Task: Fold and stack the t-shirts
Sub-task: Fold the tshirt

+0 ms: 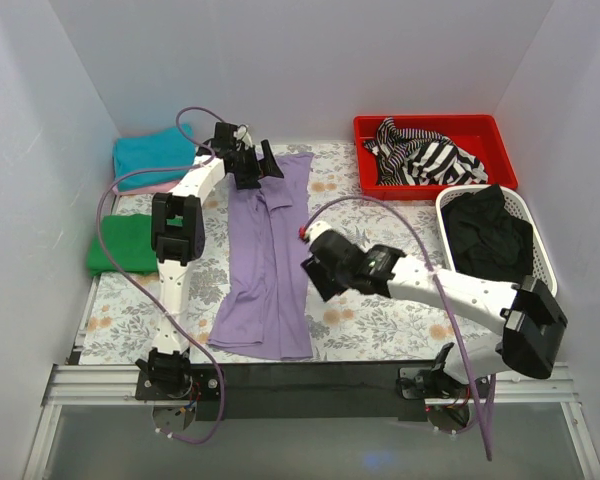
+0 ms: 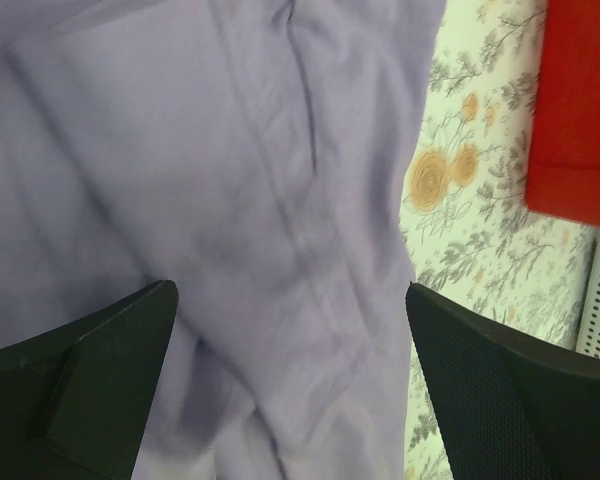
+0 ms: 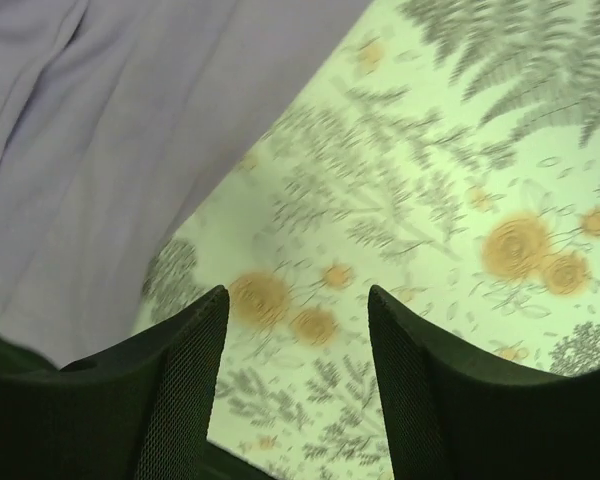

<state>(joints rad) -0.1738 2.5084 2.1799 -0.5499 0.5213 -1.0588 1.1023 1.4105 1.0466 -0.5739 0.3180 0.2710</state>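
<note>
1. Lavender shirt [image 1: 270, 260] lying as a long narrow strip down the middle of the desk [image 1: 380, 300], far edge to near edge.
2. Teal shirt [image 1: 152, 155] and pink shirt [image 1: 145, 186] folded at the far-left corner, green shirt [image 1: 120, 245] by the left edge.
3. Left tool [image 1: 258, 172] spread wide, empty, above the strip's far end.
4. Right tool [image 1: 315, 270] parted, pinching nothing, over bare desk just beside the strip's right edge.
5. Probably a crosswise fold next: pinch all layers at the far end, lift low, lay edge on edge, and let go only once flat.
</note>
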